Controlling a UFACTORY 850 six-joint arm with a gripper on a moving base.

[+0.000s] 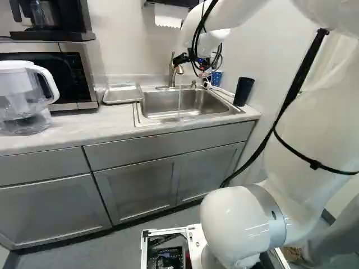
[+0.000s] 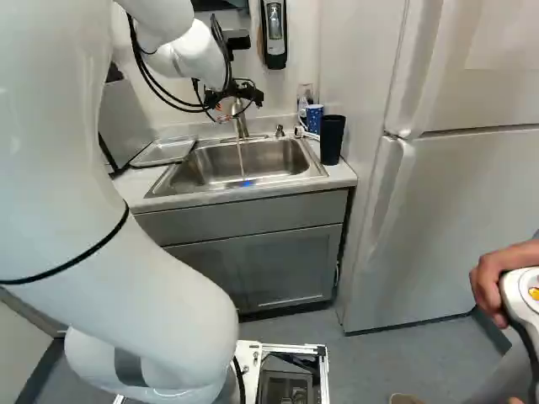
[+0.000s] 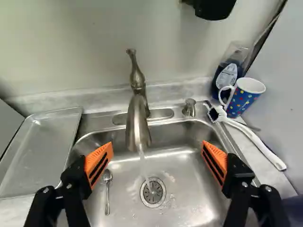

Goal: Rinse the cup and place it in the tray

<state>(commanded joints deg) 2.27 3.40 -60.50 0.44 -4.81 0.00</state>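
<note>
Over the sink [image 3: 189, 203], look at that gripper [image 2: 237, 104]: fingers spread wide, orange pads [image 3: 100, 163] facing each other well apart, and nothing held between them! Ahead of it rises the faucet [image 3: 137, 118], water [image 3: 144, 165] running from its spout right down to the drain [image 3: 153, 192], and a spoon [image 3: 107, 189] lies on the basin floor near that drain. Now to the cups: the blue mug [image 3: 245, 97], dotted with bright colours, stands on the counter [image 1: 67, 131] at the back corner beside the basin, just by a bottle [image 3: 228, 73] of dark liquid. A white-handled brush [image 3: 255, 142] stretches along the counter there, its head close to the mug's handle. And at the right of the right base view, beside the sink, a tall dark tumbler [image 2: 333, 139] stands upright, near the mug! Across the basin from both sits the metal tray [image 3: 38, 146], flat beside the sink, with the microwave [image 1: 73, 73] next to it and a clear pitcher [image 1: 22, 101] farther along, at the left of the left base view.
</note>
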